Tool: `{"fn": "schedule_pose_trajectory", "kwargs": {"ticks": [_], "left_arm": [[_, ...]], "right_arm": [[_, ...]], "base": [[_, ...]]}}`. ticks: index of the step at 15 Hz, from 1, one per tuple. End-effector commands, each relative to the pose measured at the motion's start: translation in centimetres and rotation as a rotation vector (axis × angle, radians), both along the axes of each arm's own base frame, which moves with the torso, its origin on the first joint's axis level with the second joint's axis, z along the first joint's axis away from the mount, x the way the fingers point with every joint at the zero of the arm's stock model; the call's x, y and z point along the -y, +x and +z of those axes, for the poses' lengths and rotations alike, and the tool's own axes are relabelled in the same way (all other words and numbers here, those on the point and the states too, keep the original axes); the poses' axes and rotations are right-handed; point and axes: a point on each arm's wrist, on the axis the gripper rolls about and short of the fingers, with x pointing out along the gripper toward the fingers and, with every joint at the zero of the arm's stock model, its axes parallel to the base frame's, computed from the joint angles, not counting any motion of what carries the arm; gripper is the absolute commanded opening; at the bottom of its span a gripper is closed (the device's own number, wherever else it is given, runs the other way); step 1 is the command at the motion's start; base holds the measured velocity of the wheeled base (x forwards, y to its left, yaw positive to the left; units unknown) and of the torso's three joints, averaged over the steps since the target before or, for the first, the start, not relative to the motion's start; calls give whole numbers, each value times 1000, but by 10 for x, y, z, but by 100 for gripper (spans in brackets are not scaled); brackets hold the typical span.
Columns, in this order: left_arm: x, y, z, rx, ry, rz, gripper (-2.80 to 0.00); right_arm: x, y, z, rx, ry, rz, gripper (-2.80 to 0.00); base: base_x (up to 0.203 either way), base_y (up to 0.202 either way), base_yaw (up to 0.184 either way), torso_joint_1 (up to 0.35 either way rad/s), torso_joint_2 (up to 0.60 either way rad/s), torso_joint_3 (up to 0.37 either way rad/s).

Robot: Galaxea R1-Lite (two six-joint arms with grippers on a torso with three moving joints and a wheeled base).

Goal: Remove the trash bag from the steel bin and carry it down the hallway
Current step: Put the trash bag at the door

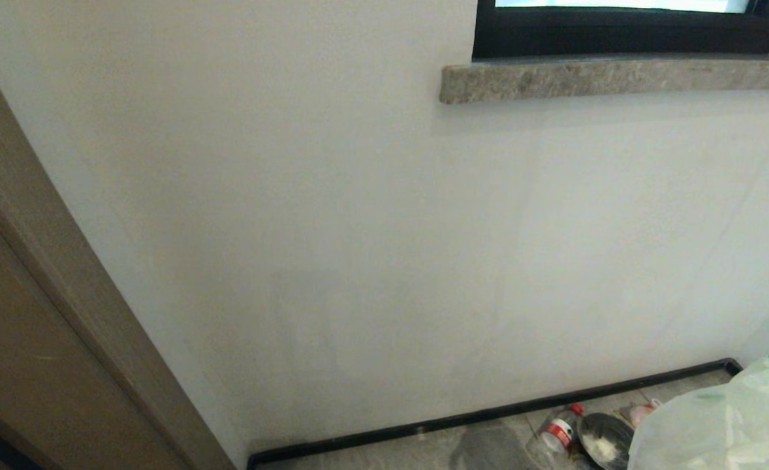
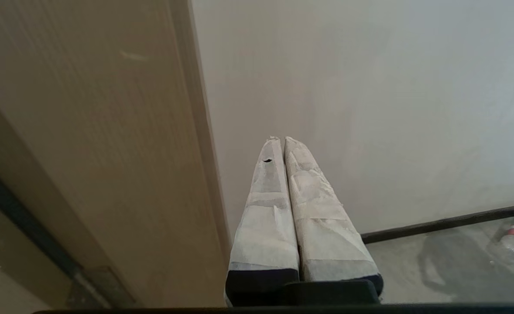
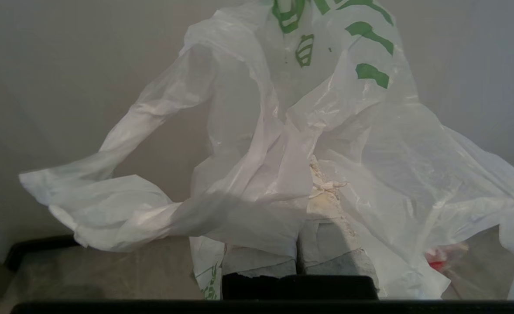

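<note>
Door frame, brown, fills your head view from 7 to 10 o'clock, and your left wrist view shows it too, just beside the left end effector. That end effector's two taped fingers are pressed together with nothing between them, pointing at the white wall. A black baseboard runs along the wall's foot above grey floor tiles. At 1 o'clock you see a black-framed window over a stone sill. At 5 o'clock, on the floor by the baseboard, lie a clear plastic bottle with a red cap and label and a dark round dish with something white in it. At 4 o'clock the trash bag rises into view, translucent white with green print. The right end effector is clamped narrow on the trash bag, whose plastic drapes over its fingers and billows to both sides.
</note>
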Motion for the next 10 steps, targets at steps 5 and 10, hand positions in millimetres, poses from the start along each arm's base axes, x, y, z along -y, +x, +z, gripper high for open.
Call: {"fn": "schedule_pose_trajectory", "kwargs": {"ticks": [5, 10], "left_arm": [[0, 0, 0, 1, -1, 0, -280], [0, 0, 0, 1, -2, 0, -280]], "right_arm": [[0, 0, 0, 0, -8, -2, -280], [0, 0, 0, -4, -11, 0, -280]], "base": [[0, 0, 0, 0, 2, -168], [0, 0, 0, 1, 2, -196]]}}
